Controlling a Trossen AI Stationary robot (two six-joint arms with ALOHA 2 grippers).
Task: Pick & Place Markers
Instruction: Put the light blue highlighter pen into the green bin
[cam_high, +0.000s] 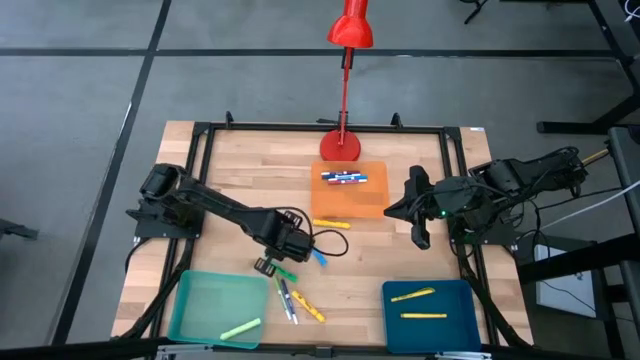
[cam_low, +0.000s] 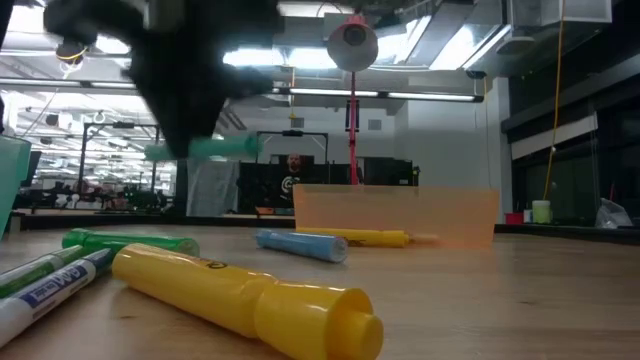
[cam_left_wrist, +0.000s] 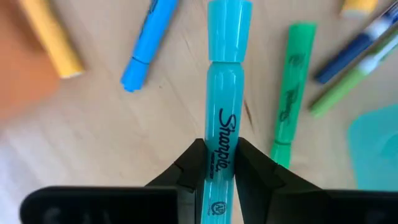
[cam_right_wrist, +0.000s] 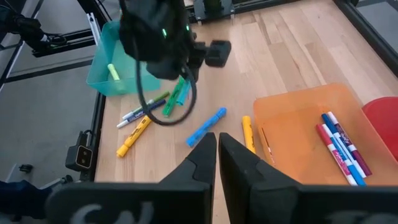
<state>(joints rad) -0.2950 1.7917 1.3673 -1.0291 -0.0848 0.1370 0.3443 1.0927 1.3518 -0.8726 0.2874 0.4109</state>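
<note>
I've got the wooden table (cam_high: 240, 170) in front of me, red lamp (cam_high: 345, 80) standing at its far edge, and three trays on it: orange tray (cam_high: 350, 200) near the middle with a few red and blue markers (cam_high: 344, 178) inside, teal tray (cam_high: 205, 300) at the near left holding one light-green marker (cam_high: 240, 328), blue tray (cam_high: 440, 325) at the near right with two yellow markers (cam_high: 415, 304). My left gripper (cam_left_wrist: 217, 163) is off the tabletop just beside the teal tray, its fingers pinching a teal marker (cam_left_wrist: 225, 99) by the barrel. Loose on the wood beneath it lie a green marker (cam_left_wrist: 290, 93), a blue marker (cam_left_wrist: 149, 43) and a yellow marker (cam_low: 250, 300). My right gripper (cam_right_wrist: 217, 146) hangs right of the orange tray, fingers pressed together, holding nothing.
</note>
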